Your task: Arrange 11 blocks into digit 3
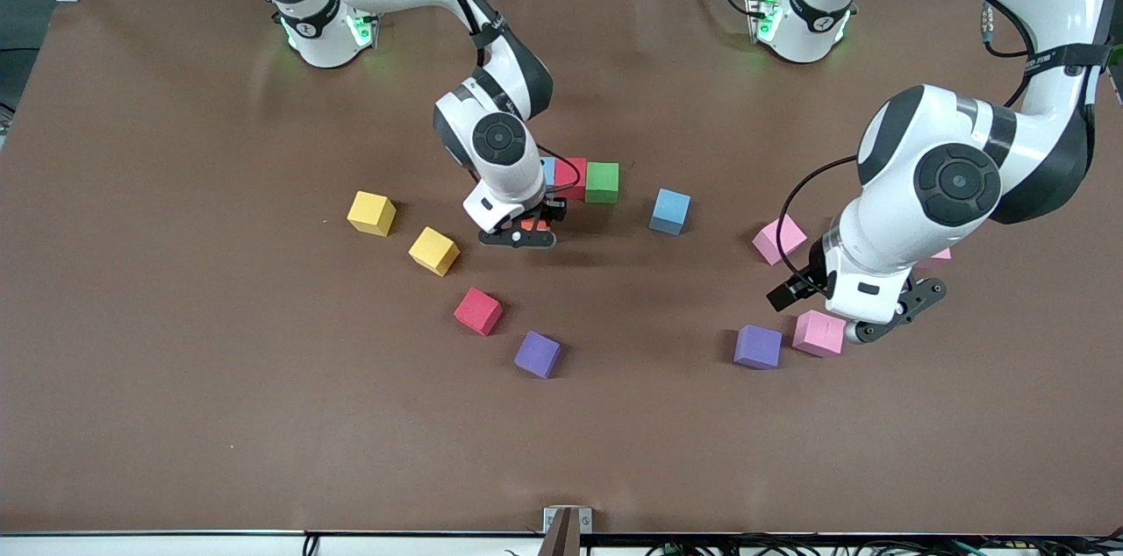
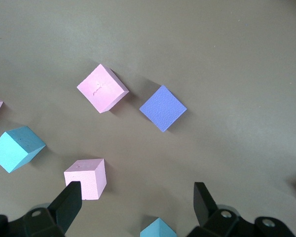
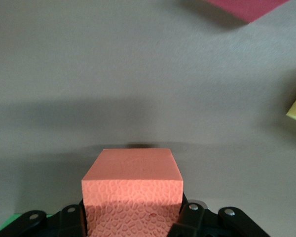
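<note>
from the front view, going left to right: two yellow blocks [image 1: 371, 213] at centre left, a red block [image 1: 478, 310] and a purple block [image 1: 537, 353] lower down. my right end effector [image 1: 519, 235] sits mid-frame, clamped on an orange block [image 3: 132, 190], just below the started row of blue, red [image 1: 575, 177] and green [image 1: 602, 181] blocks, the only part of the 3 in place. then a blue block [image 1: 670, 210], a pink block [image 1: 779, 238], a second purple [image 1: 758, 346] and a second pink [image 1: 819, 333]. my left end effector [image 1: 886, 321] hangs at right with jaws wide and nothing in them, over those pink blocks.

risk, as i judge it: the orange block goes down skewed or nudges the row, since the wrist hides that row's blue end from me. the left fingers [image 2: 69, 205] sit close by a pink block [image 2: 86, 177] and could clip it on descent.

only the right wrist view shows the orange block seated square between the pads; the front view barely shows it. the left wrist view shows one more pink block mostly hidden under the left arm in front.
</note>
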Tool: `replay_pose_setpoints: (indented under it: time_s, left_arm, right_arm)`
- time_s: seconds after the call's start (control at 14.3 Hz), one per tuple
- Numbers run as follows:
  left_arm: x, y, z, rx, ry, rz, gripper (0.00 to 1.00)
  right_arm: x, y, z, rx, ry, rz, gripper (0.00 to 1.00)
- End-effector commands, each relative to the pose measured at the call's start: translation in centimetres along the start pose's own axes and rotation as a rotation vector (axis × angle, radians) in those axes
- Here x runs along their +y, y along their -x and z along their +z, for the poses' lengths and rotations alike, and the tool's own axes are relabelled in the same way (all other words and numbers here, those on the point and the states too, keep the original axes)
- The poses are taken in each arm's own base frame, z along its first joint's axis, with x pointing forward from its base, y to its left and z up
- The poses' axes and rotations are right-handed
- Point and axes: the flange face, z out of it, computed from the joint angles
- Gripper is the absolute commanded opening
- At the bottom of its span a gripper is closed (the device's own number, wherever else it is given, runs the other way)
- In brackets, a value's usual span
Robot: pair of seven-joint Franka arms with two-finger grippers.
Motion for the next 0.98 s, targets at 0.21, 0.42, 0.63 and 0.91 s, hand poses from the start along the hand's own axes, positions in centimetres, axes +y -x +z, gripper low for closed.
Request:
replay_pose_setpoints:
  time_s: [0.21, 0.42, 0.63, 0.91]
  left_arm:
    - [0.8, 0.8, 0.2, -0.011, -0.027, 0.017, 1.00]
    - [0.7, 0.8, 0.2, -0.017, -0.025, 0.008, 1.00]
    - [1.0, 1.1, 0.7, -0.024, -0.030, 0.020, 1.00]
    - [0.9, 1.1, 0.7, -0.026, -0.030, 0.026, 1.00]
  right_arm:
    - [-0.3, 1.4, 2.2, 0.000, -0.008, 0.002, 0.01]
    - [-0.2, 1.7, 2.6, -0.006, -0.001, 0.000, 0.01]
    - [-0.3, 2.0, 3.0, -0.012, 0.005, -0.005, 0.01]
    - [-0.1, 2.7, 3.7, -0.019, 0.016, -0.009, 0.02]
